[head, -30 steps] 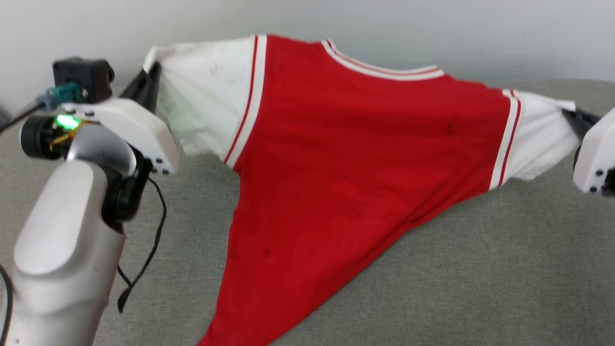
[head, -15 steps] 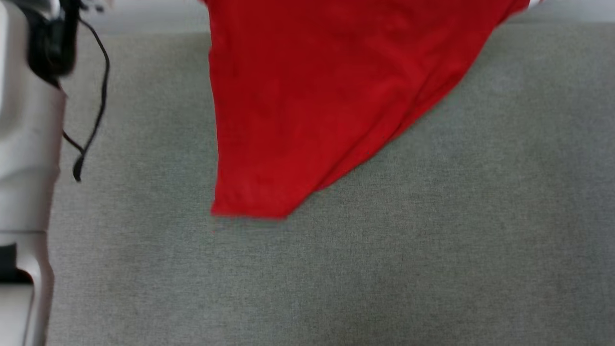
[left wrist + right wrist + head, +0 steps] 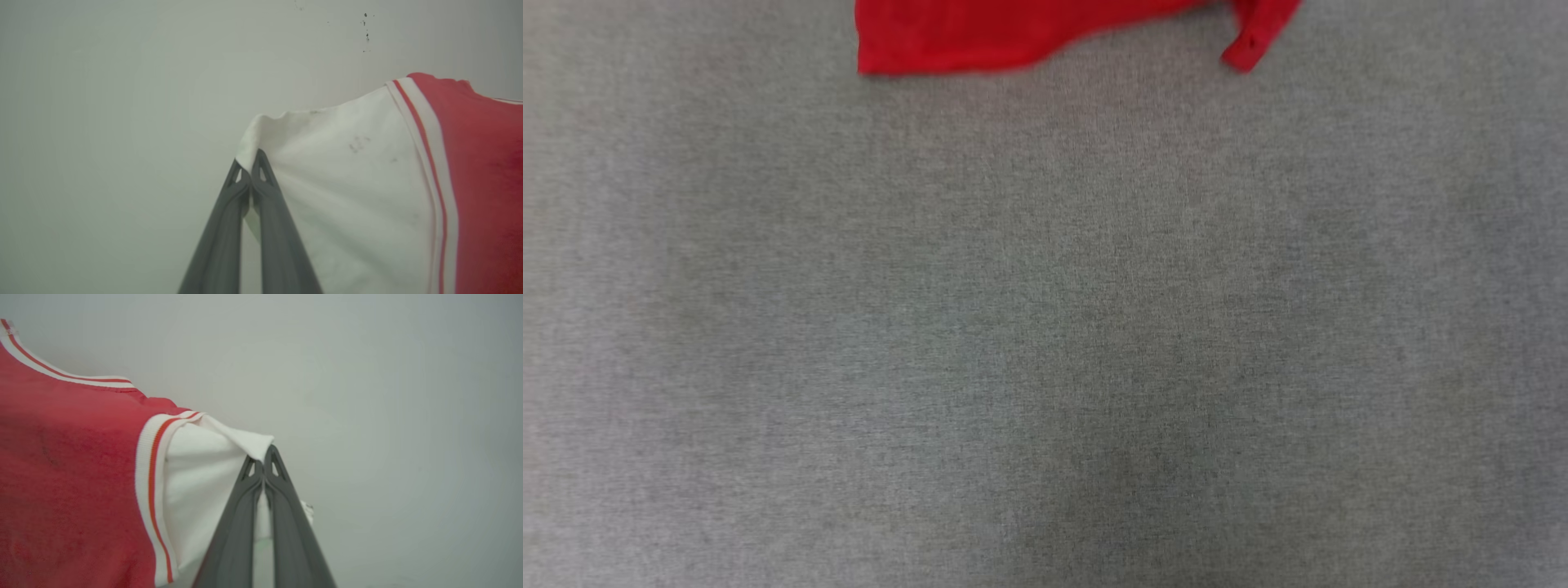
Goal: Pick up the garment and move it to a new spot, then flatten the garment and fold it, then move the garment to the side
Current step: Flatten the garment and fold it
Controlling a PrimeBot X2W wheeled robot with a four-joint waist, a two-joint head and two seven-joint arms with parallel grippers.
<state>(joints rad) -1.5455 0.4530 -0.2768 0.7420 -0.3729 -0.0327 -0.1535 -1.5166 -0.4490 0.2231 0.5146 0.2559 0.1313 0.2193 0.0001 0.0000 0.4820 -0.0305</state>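
The garment (image 3: 486,183), a red jersey with white sleeves and red-white stripe trim, hangs stretched between my two arms. My left gripper (image 3: 250,164) is shut on the edge of one white sleeve (image 3: 347,183). My right gripper (image 3: 263,457) is shut on the edge of the other white sleeve (image 3: 204,473). In the head view the garment's red bottom hem (image 3: 980,41) hangs at the top edge over the grey fabric surface (image 3: 1045,327), with a small red corner (image 3: 1250,49) beside it.
A pale plain wall (image 3: 122,102) stands behind both grippers. The grey fabric surface spreads wide below the hanging hem.
The head camera has tilted down, so the arms and the garment's upper part have left its picture. The hem, trailing low over the surface before, now hangs by the top edge.
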